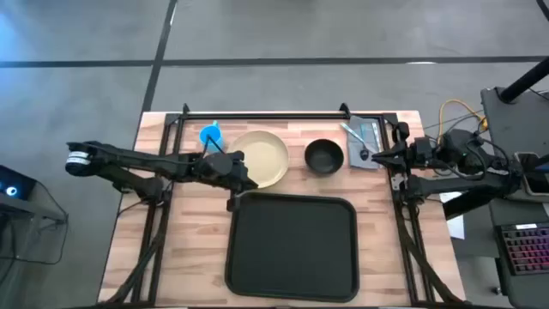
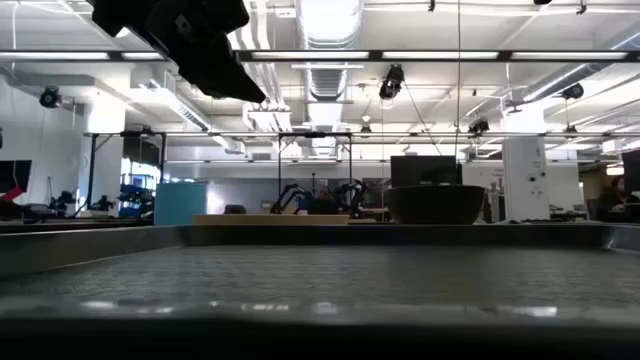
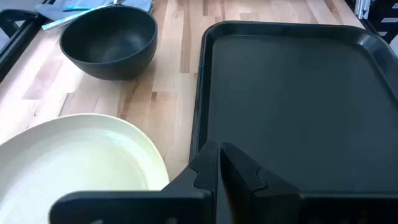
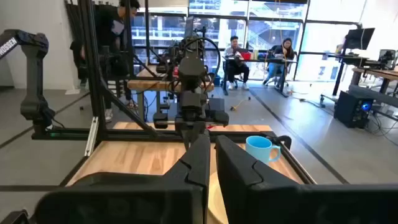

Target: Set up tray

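The black tray (image 1: pixel 292 245) lies flat at the table's near middle and fills the foreground in the low view (image 2: pixel 320 270). Beyond it stand a cream plate (image 1: pixel 266 159), a dark bowl (image 1: pixel 324 157) and a blue mug (image 1: pixel 211 136). A grey napkin with cutlery (image 1: pixel 367 133) lies at the far right. My left gripper (image 1: pixel 249 184) hovers shut above the gap between the plate (image 3: pixel 74 155) and the tray's far-left corner (image 3: pixel 208 37), its fingertips (image 3: pixel 217 165) together. My right gripper (image 1: pixel 364 155) is shut (image 4: pixel 211 155) and waits beside the napkin.
The bowl (image 3: pixel 109 40) stands right of the plate, a short way from the tray's far rim. The mug (image 4: pixel 261 148) is near the far-left frame rail. Black frame posts run along both table sides. People sit in the room beyond.
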